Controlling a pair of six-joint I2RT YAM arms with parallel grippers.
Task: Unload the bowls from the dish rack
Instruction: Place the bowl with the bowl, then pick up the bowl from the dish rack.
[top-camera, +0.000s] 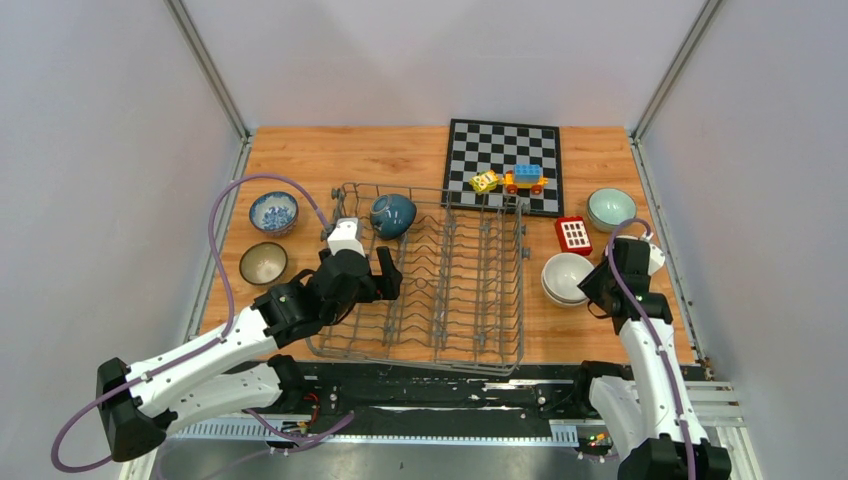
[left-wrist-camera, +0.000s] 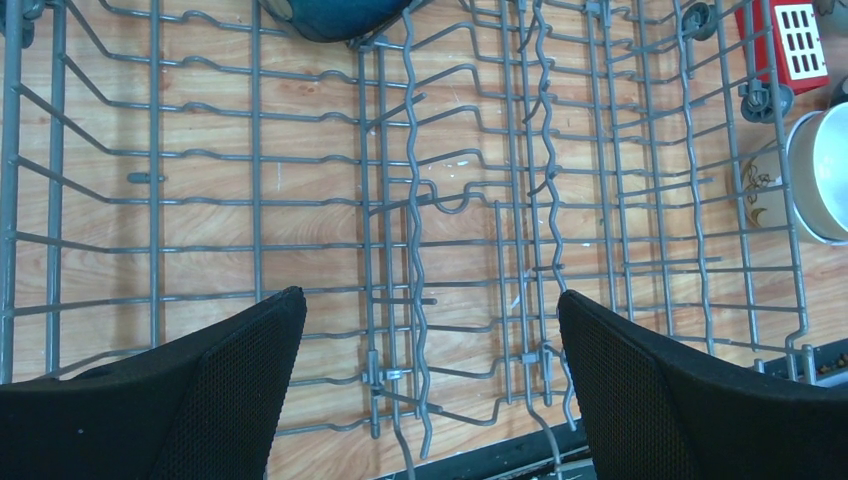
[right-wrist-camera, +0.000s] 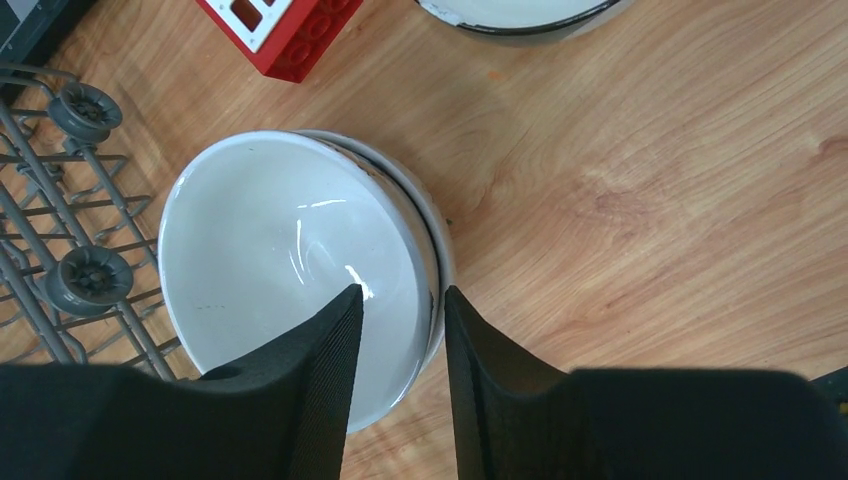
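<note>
Wood table (top-camera: 300, 160), teal bowl (top-camera: 393, 214) in rack (top-camera: 522, 280).
Left gripper (left-wrist-camera: 430, 300) wide open; right gripper (right-wrist-camera: 402, 295) part-open astride white bowl (right-wrist-camera: 270, 230) rim.

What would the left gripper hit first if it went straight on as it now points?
Probably the dish rack, its bare wire floor, though depth is unclear; the dark teal bowl lies farther on.

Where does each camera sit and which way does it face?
Top external: above and behind the arm bases, looking down; both arms show, left tool over the dish rack.
Left wrist: on the left arm, looking down through rack wires; its fingers wide apart.
Right wrist: on the right arm, looking down on the stacked white bowls; right tool open astride the rim.
Shared: both wrist views catch the red block and white bowls.
</note>
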